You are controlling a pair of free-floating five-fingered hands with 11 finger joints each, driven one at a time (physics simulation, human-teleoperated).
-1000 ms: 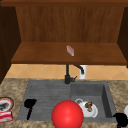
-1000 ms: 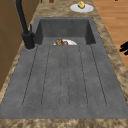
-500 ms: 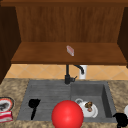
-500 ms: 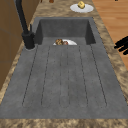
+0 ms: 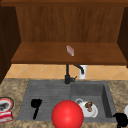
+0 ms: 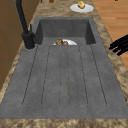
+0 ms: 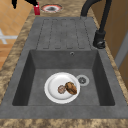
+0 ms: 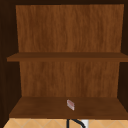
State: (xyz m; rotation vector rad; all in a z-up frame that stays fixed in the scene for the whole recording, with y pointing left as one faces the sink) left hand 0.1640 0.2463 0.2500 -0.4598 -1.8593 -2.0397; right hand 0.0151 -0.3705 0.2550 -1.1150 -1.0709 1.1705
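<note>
My left hand [image 5: 36, 103] hovers at the front of the ribbed drainboard [image 5: 47, 95], left of a big red ball [image 5: 67, 115]. In the left side view the left hand [image 6: 119, 45] reaches in from the right with straight fingers, level with the basin's near edge and touching nothing. It is also the black shape [image 7: 32, 2] by a red item [image 7: 36, 10] in the right side view. My right hand [image 5: 121, 120] floats at the sink's front right corner, beside a white plate's edge [image 5: 126, 110]. In the basin lies a white plate [image 7: 53, 87] with brown food [image 7: 70, 88].
A black faucet [image 5: 67, 75] stands behind the sink, with a white strip on the wall beside it. The left counter holds a plate [image 5: 5, 103] and a red item [image 5: 6, 116]. A plate with yellow food [image 6: 81, 6] sits beyond the basin. A small pink block [image 8: 70, 104] rests on the lower shelf.
In the left side view the left hand has slid in from the right edge toward the sink. The right hand, ball and plates have stayed put.
</note>
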